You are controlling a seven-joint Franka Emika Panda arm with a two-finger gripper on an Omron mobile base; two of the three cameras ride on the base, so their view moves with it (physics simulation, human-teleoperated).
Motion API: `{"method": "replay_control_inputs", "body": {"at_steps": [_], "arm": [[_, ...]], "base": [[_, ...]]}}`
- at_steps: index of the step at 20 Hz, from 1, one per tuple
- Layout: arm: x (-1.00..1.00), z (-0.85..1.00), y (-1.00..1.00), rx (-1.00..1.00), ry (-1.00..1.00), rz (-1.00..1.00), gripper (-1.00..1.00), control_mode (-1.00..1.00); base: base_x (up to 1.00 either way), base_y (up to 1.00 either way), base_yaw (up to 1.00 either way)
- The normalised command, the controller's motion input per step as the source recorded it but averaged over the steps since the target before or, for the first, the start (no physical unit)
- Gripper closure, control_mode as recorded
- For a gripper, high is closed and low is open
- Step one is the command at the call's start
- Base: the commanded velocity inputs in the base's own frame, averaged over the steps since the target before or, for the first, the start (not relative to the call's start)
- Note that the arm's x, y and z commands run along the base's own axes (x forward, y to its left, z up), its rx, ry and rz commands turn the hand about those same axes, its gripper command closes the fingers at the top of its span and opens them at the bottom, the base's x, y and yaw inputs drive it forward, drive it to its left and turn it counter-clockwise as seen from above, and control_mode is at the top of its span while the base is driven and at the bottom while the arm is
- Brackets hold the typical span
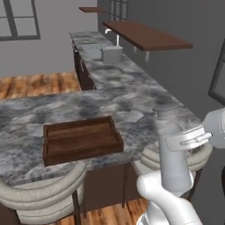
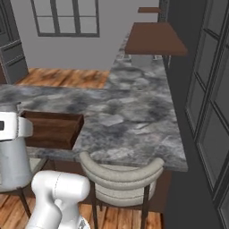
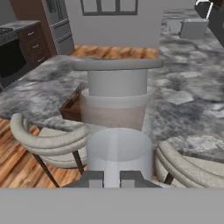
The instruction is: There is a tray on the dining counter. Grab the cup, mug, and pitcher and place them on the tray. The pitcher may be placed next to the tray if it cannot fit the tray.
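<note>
**Colours and patterns across the kitchen**

The pitcher (image 1: 174, 154) is pale grey-white, with a clearer, glassy top (image 3: 116, 64). The tray (image 1: 81, 139) is dark brown wood with streaked grain. The counter (image 1: 132, 105) is grey stone, marbled in darker and lighter blotches. The stools (image 2: 121, 179) are cream-beige with dark thin legs. The floor (image 2: 62, 77) is orange-brown planks. The shelf (image 1: 147, 36) is reddish brown. The walls (image 1: 52, 48) are flat grey, the window frames (image 2: 67, 18) dark grey. The arm (image 2: 58, 197) is white.
</note>
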Motion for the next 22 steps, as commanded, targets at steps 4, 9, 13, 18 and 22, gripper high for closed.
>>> {"method": "replay_control_inputs", "body": {"at_steps": [4, 9, 13, 18, 22], "arm": [[0.00, 0.00, 0.00, 0.00, 0.00, 0.00, 1.00, 1.00], [0.00, 0.00, 0.00, 0.00, 0.00, 0.00, 1.00, 1.00], [0.00, 0.00, 0.00, 0.00, 0.00, 0.00, 1.00, 1.00], [0.00, 0.00, 0.00, 0.00, 0.00, 0.00, 1.00, 1.00], [0.00, 0.00, 0.00, 0.00, 0.00, 0.00, 1.00, 1.00]], "base": [[0.02, 1.00, 0.25], [0.11, 0.52, 0.28], [0.83, -0.62, 0.29], [1.00, -0.57, 0.38], [0.90, -0.94, 0.34]]}}
